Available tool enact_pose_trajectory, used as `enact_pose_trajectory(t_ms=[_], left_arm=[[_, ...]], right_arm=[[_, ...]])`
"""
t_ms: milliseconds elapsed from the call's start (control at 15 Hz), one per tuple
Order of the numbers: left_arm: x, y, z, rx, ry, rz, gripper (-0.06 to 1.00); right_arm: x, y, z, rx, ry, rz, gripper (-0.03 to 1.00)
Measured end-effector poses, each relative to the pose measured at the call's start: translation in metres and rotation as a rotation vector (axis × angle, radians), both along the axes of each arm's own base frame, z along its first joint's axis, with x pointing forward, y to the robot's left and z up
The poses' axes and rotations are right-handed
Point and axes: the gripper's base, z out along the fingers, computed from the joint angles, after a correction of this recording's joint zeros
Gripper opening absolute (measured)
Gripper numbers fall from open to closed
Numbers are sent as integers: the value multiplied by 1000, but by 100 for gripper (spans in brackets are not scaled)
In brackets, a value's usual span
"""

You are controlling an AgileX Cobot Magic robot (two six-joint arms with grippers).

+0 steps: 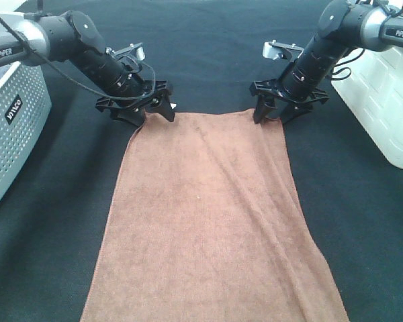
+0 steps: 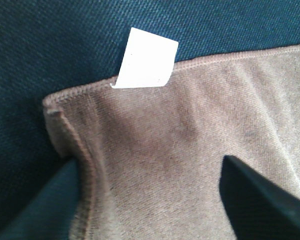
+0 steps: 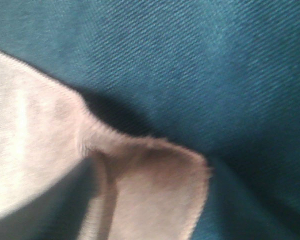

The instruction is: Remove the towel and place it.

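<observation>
Two spread: left tool [image 1: 154, 119], right tool [image 1: 270, 119], each astride towel [image 1: 208, 215] corner.

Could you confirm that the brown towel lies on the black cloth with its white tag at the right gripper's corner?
Not quite: the white tag sits at the left gripper's corner of the towel, as the left wrist view shows. The rest stands.

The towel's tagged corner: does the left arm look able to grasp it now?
Probably yes. The left end effector is down at that corner of the towel, jaws apart astride the hem near the white tag; nothing covers it.
</observation>
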Motion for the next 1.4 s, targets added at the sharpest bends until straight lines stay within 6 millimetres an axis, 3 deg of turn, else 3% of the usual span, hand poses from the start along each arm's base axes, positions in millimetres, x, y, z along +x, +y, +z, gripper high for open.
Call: enact_pose_trajectory(t_ms=[133, 400, 600, 667, 733, 1400], left_arm=[[0, 0, -1, 0, -2, 2, 56], [0, 1, -6, 14, 1, 0, 28], [-1, -2, -8, 34, 0, -15, 3], [-1, -2, -8, 37, 0, -16, 1], [-1, -1, -9, 46, -2, -19, 1], [4, 1, -1, 140, -84, -63, 1]], right_arm=[[1, -2, -1, -20, -8, 5, 43], [1, -1, -3, -18, -10, 3, 34], [2, -3, -3, -32, -20, 6, 21], [2, -4, -4, -51, -28, 11, 7], [3, -5, -4, -64, -33, 16, 0], [9, -7, 5, -178, -145, 105, 0]])
